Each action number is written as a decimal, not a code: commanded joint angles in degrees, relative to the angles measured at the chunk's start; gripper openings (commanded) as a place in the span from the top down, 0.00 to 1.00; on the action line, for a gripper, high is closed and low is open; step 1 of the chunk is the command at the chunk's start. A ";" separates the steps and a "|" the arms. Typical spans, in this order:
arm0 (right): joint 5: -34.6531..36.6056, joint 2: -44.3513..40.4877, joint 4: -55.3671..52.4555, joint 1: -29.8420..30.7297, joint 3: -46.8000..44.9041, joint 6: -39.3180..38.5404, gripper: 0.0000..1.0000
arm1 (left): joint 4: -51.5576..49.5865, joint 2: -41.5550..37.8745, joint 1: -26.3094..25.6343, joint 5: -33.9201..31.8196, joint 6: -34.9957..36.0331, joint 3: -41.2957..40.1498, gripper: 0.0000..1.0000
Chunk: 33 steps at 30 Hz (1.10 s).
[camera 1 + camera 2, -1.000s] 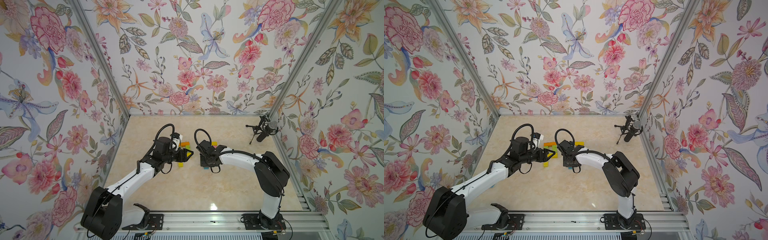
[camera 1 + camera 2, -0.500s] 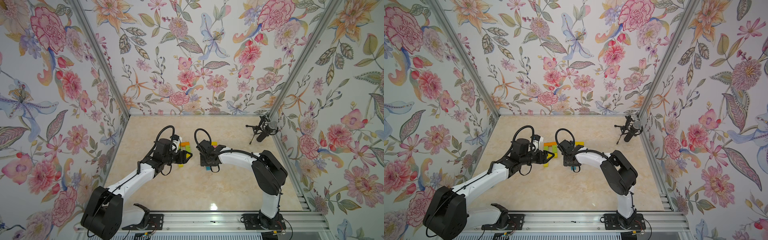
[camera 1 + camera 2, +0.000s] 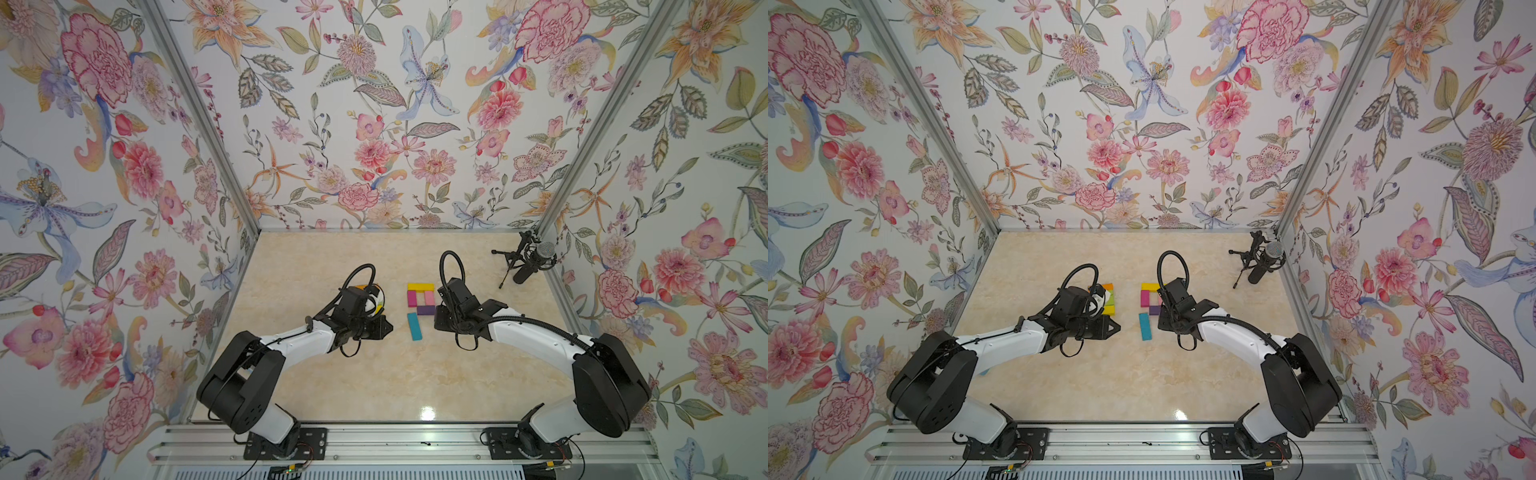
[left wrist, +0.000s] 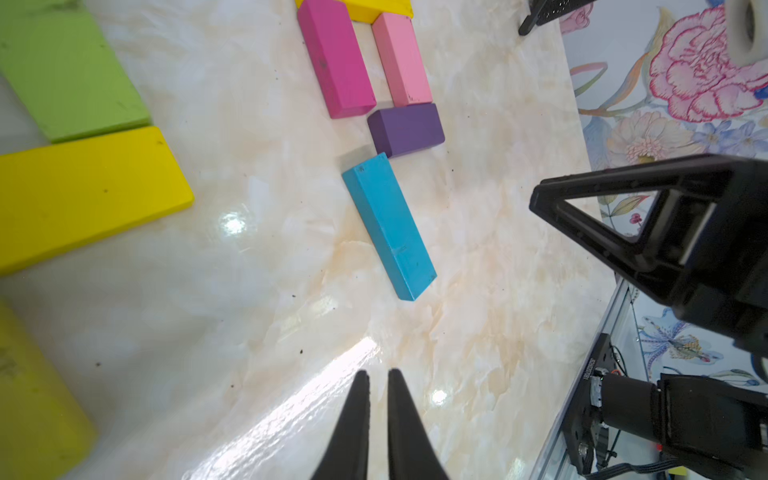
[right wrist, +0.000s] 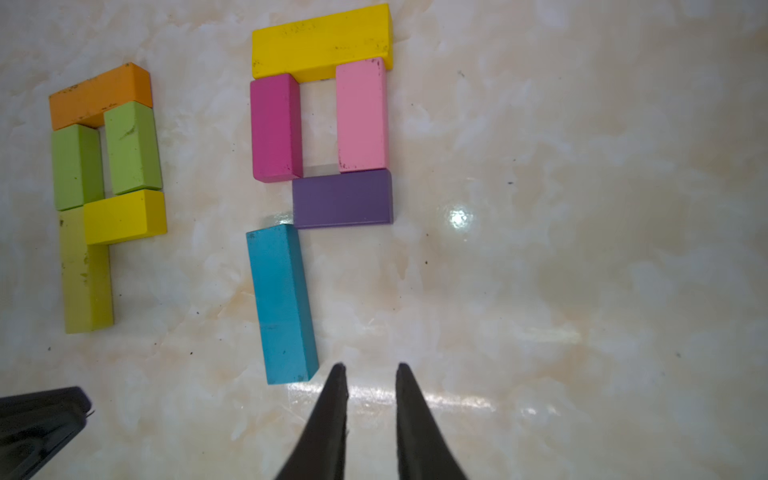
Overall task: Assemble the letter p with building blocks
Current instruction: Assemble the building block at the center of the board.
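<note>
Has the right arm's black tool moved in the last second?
Yes. The right tool has slid sideways from over the pink, yellow and purple block letter, toward the black microphone on its stand.

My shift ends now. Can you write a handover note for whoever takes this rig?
Left gripper: shut, empty.
Right gripper: jaws slightly apart, empty, just off the near end of the teal block.
Done: the orange-topped P looks complete. The second P is laid out with yellow bar, magenta, pink and purple, and the teal block as its stem.
Left: the teal block is slightly tilted. It lies apart from magenta and meets only a corner of purple. It probably needs nudging straight, up against magenta.
</note>
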 commanded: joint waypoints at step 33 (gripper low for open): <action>-22.15 15.49 25.56 -2.25 -5.79 -0.72 1.00 | -6.06 18.80 -5.62 -9.45 -4.35 15.85 1.00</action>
